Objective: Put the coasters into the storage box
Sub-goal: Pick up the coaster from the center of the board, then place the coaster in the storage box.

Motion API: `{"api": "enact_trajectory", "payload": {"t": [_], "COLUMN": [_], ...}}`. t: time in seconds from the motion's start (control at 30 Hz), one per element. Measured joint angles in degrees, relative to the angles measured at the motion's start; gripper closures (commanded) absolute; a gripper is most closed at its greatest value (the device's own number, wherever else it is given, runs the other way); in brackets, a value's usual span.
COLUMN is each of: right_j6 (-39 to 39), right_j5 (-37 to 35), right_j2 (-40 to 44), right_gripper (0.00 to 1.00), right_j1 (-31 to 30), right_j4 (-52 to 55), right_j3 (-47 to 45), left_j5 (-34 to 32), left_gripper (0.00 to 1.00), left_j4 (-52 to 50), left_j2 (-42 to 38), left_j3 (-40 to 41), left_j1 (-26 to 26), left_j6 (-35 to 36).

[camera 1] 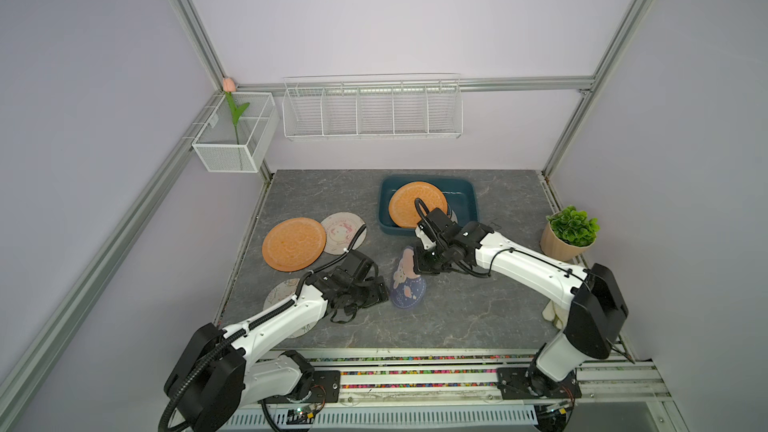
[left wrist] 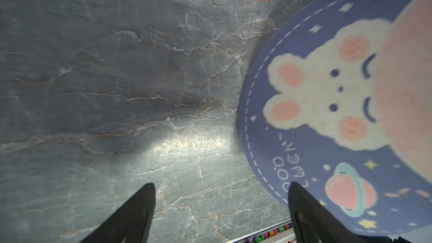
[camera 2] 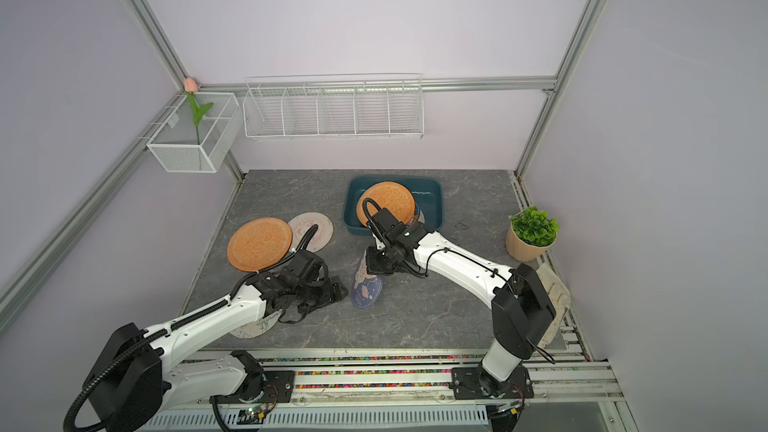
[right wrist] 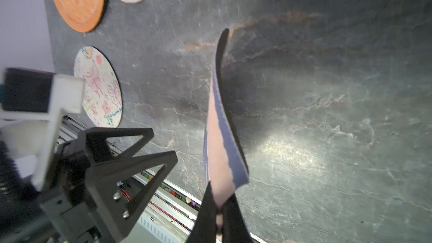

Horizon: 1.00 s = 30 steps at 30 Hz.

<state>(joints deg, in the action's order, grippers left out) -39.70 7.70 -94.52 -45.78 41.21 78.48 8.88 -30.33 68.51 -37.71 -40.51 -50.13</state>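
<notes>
Coasters: three loose, at least two boxed, one in transit.

In both top views: blue coaster [camera 1: 409, 284] stands on edge mid-worktop [camera 1: 478, 309], between the arms, short of the box [camera 1: 471, 191]. Right jaws clenched on its rim; left jaws released, just beside it. Inside the box, an orange coaster [camera 1: 415, 201] sits tilted against the near rim, with another coaster [camera 1: 454, 216] peeking out below. Loose: second orange coaster [camera 1: 294, 243] touching a pink coaster [camera 1: 347, 231]; floral coaster [camera 1: 281, 290] partly under the left arm [camera 1: 282, 322]. Risk: a drop onto that tilted coaster could skid out over the rim.

Left wrist: blue coaster [left wrist: 327, 118] print-side to camera, left fingers [left wrist: 140, 211] spread wide, bare worktop between them. One fingertip overlaps its edge in frame; contact, can't tell. Risk: if the lift starts before left clears, the finger snags and the mat peels out of the pinch.

Right wrist: blue coaster [right wrist: 222, 125] edge-on and bowed; jaws bite well in past the rim. Floppy mat: could still pivot or slip on a fast swing. Whether the far edge touches the worktop, can't tell; if so, dragging would lever it loose.
</notes>
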Motion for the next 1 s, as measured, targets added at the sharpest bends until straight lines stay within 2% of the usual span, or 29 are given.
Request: {"api": "enact_trajectory", "payload": {"t": [0.33, 0.53, 0.8, 1.0], "right_j6": [4.0, 5.9, 8.5, 9.0], "right_j5": [2.8, 6.5, 11.3, 13.9], "right_j2": [-4.3, -13.2, -30.8, -39.5], "right_gripper": [0.93, 0.93, 0.93, 0.93], "right_j1": [9.5, 13.9, 17.0, 19.3], "right_j4": [0.7, 0.6, 2.4, 3.8], "right_j3": [15.2, 26.5, 47.1, 55.5], "left_j5": [-0.1, -0.8, -4.2, -6.4], "left_gripper": [0.11, 0.11, 0.11, 0.1], "left_j4": [0.0, 0.0, 0.0, -0.4], "left_j2": [-0.5, -0.5, -3.1, -5.0], "left_j3": [0.0, 0.0, 0.0, 0.0], "left_j1": [0.3, 0.4, 0.5, 1.6], "left_j6": [0.1, -0.8, -3.0, -4.6]}}
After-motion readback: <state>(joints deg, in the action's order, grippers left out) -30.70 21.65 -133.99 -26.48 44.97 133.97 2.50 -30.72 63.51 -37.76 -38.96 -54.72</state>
